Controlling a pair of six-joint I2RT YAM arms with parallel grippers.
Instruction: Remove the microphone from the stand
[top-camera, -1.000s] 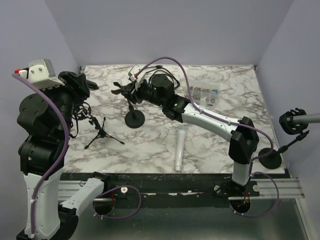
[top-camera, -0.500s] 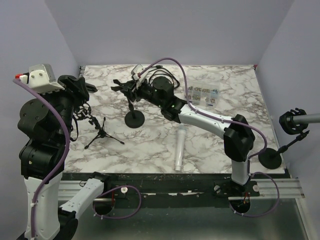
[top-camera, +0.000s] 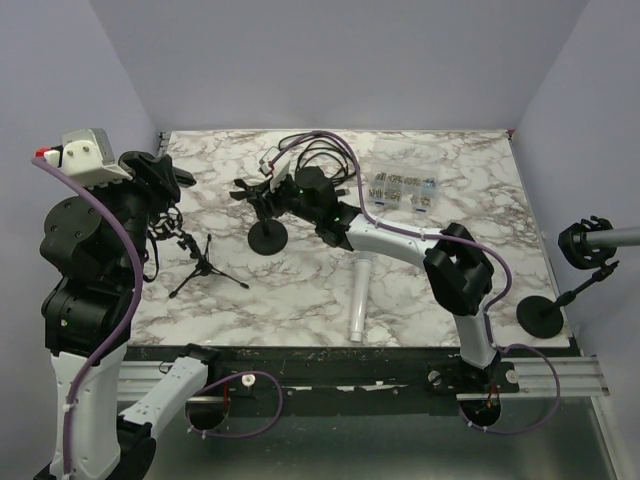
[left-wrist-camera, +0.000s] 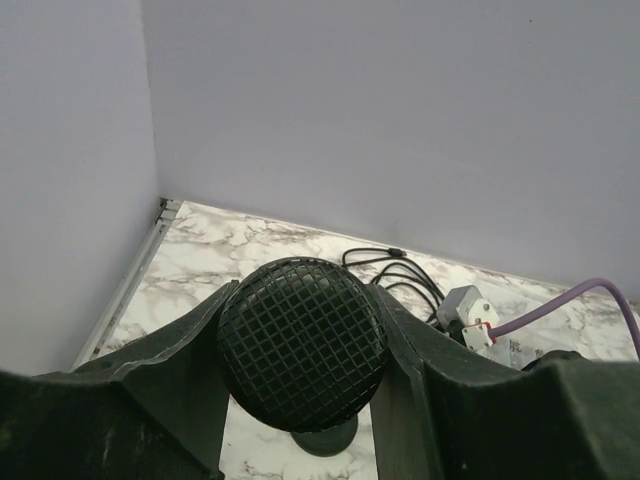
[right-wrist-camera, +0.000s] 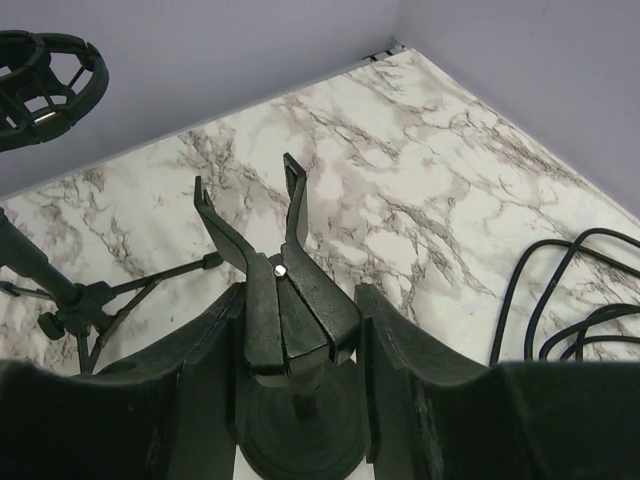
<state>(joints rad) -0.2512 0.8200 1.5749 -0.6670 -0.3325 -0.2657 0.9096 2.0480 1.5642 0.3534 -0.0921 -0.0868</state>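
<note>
Left arm: your left gripper (left-wrist-camera: 305, 320) is clamped on the microphone (left-wrist-camera: 300, 350). The black mesh head sits pinched between the two fingers (left-wrist-camera: 180, 370), touching both. The microphone body runs down behind the fingers and is hidden. You cannot tell from these views whether it is clear of the shock mount (right-wrist-camera: 40, 75). In the top view that mount sits just below the left gripper, on the tripod stand (top-camera: 200, 268).

Centre: your right gripper (right-wrist-camera: 298, 305) reaches over the second stand. Its fingers (right-wrist-camera: 395, 380) flank the forked clip (right-wrist-camera: 285, 270) and lie against the clip body on both sides, with no gap showing, so log it as closed on the clip. The fork is empty and points away from the gripper. The round base (right-wrist-camera: 300, 440) lies directly beneath the gripper, flat on the marble table (top-camera: 470, 200).

Right of that gripper: a black cable (right-wrist-camera: 560, 290) loops on the table, near but not touching. A white tube (top-camera: 360, 290) lies flat under the right forearm. A clear packet (top-camera: 402, 190) lies just beyond that forearm.
</note>
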